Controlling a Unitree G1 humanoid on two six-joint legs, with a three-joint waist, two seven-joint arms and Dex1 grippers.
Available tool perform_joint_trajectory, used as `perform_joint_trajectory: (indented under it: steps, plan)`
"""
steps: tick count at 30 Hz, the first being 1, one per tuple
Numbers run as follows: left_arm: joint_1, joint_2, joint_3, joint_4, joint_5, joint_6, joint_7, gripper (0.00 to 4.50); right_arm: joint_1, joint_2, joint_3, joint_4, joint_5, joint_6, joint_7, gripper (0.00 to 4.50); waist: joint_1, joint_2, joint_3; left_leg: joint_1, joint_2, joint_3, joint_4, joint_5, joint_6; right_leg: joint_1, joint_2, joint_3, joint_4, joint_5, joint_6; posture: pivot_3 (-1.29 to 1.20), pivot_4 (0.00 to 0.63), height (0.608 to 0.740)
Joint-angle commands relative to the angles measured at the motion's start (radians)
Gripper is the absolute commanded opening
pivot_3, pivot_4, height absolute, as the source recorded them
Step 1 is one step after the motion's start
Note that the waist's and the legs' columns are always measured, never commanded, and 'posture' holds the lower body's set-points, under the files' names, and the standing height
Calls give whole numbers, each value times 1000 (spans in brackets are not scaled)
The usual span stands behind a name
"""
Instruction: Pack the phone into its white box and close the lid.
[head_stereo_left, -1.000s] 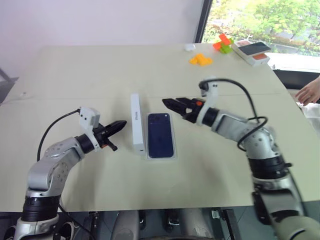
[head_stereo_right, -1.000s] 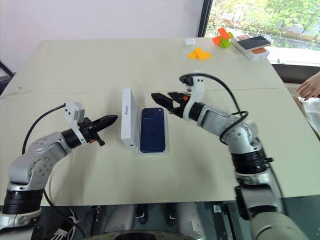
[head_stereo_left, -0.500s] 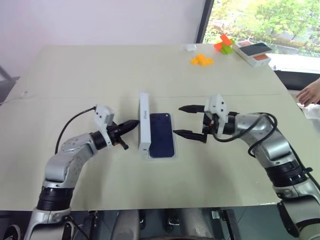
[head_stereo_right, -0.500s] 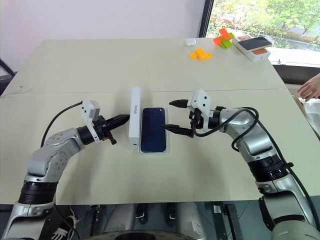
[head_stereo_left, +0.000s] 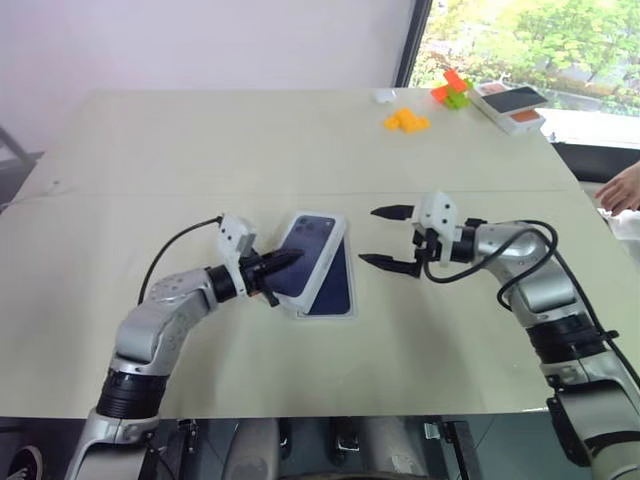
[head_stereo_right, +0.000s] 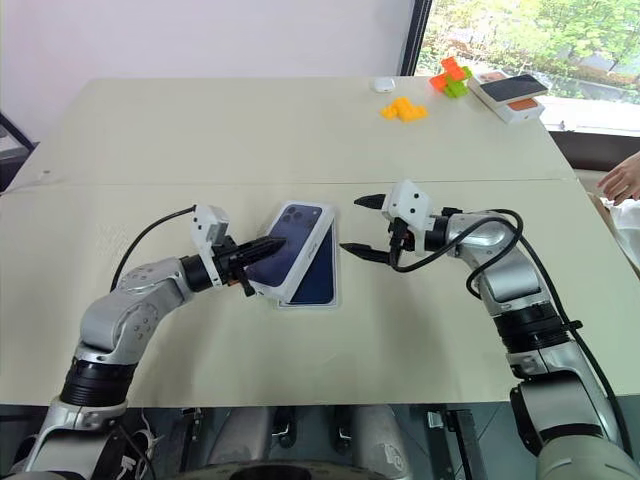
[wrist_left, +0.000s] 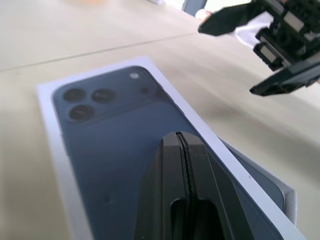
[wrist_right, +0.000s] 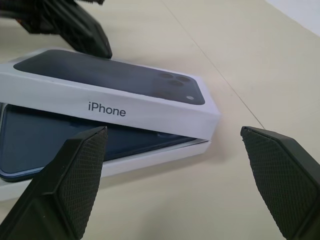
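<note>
Right wrist view gives us the clearest look at the stack, so we take the white box (wrist_right: 150, 156) as our landmark: it lies flat on the bench (head_stereo_left: 300, 140), a shallow white tray with a thin rim. We judge it to be light, stiff cardboard that slides easily on the smooth surface. Over it sits the lid (head_stereo_right: 292, 235), white with "iPhone" on its long side and the dark blue phone's back printed on top. It is skewed and tilted, one long edge raised above the box. We expect it to be light and rigid, best handled by its long side walls and pressed down evenly. Inside the box lies the phone (wrist_right: 45, 140), a dark navy slab showing below the lifted lid; we judge it heavier than the card, slick and scratch-prone, so nothing should bear on it. The left claw (head_stereo_right: 268, 245), fingers pressed together, rests its tip on the lid's printed top at the side away from the right arm. The right claw (head_stereo_left: 388, 238), spread wide and holding nothing, hovers just beside the box's opposite long edge.
</note>
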Motion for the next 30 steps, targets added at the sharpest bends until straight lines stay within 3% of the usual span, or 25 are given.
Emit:
perform_joint_trajectory:
  steps: [1,9,14,18,23,30]
  plan:
    - [4,35,88,-65,-43,19,18,0,-30,15,-37,-5,-8,-12,0,4470,0,0,0,0,0,0,0,0,0,0,0,0,0,0,0,0,150,737]
    - [-15,81,169,42,21,9,100,0,-45,32,-25,22,-57,-22,-1,4470,4,0,0,1,0,0,1,0,0,1,0,0,1,0,0,0,150,737]
    - [-62,72,99,181,145,0,167,0,-41,63,-27,19,-67,7,-12,4470,5,0,0,0,0,0,1,0,0,1,0,0,1,0,0,0,150,737]
    - [-109,48,56,252,179,33,178,0,-32,68,-34,6,-74,23,-7,2718,6,0,0,0,0,0,2,0,0,1,-1,0,1,0,-1,0,150,737]
    - [-132,49,8,296,200,83,149,0,-17,64,-18,-14,-95,23,3,20,4,0,0,1,0,0,2,0,0,1,-1,0,3,1,-2,0,150,737]
    - [-159,29,-63,304,214,141,93,0,3,84,11,-18,-149,10,-21,20,6,0,-1,3,0,0,2,1,-1,3,-1,0,4,1,-1,0,150,737]
